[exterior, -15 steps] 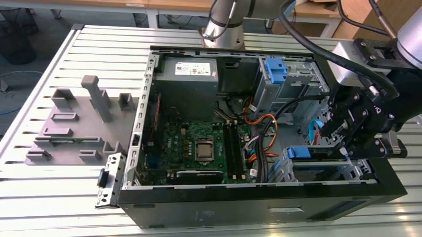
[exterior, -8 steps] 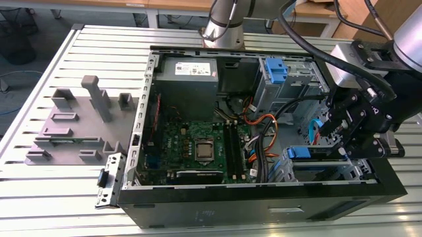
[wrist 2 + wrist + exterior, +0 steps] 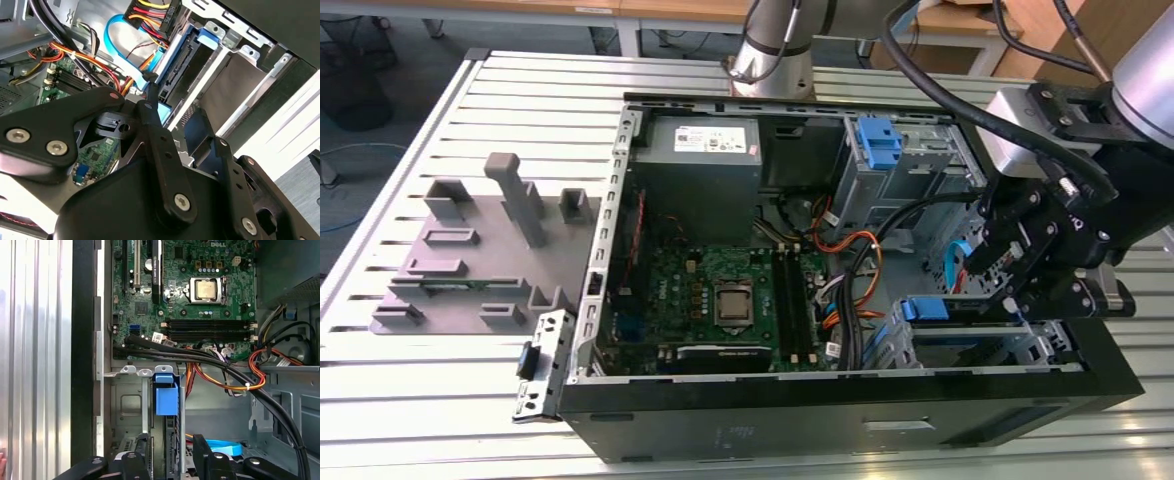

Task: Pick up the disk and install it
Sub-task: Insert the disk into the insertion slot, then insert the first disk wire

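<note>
Keep the tool (image 3: 1021,270), clamped on the disk (image 3: 165,400) at lower centre, square to the bay (image 3: 127,410), pressing evenly.

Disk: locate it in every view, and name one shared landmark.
Exterior view: disk in the drive cage, exterior view's lower right.
Second wrist view: disk edge-on, beside the light-blue cable.
First wrist view: disk's blue tab beside the black cables.
Shared landmark: green motherboard.

Disk (image 3: 165,395) in case (image 3: 854,420) bay
</note>
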Action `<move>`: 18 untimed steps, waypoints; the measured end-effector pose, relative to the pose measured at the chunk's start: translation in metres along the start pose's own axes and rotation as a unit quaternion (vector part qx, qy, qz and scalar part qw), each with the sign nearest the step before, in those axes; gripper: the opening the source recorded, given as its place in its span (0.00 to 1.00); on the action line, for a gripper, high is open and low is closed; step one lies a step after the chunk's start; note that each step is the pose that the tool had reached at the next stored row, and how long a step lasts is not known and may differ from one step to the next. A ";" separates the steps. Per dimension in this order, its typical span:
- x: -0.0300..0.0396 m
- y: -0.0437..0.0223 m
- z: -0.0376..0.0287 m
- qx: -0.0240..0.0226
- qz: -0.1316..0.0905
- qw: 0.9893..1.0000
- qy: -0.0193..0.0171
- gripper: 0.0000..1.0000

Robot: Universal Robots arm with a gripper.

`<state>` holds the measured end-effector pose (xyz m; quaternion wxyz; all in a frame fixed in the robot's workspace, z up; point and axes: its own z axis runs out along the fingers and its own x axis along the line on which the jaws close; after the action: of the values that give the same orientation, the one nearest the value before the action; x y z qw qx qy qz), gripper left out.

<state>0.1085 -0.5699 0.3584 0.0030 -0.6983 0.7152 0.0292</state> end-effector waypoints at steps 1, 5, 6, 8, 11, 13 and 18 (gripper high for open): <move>-0.0007 0.0000 0.0004 0.000 -0.001 1.000 0.000 0.48; -0.0010 0.0001 0.0011 0.000 -0.002 1.000 0.000 0.48; -0.0010 0.0000 0.0013 0.000 -0.003 1.000 0.000 0.48; -0.0010 0.0000 0.0013 0.000 -0.003 1.000 0.000 0.48; -0.0010 0.0001 0.0004 0.000 -0.003 1.000 0.000 0.48; -0.0010 0.0001 -0.0001 0.000 -0.003 1.000 0.000 0.48; -0.0010 0.0001 -0.0003 0.000 -0.003 1.000 0.000 0.48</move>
<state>0.1084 -0.5689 0.3587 0.0029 -0.7002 0.7134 0.0291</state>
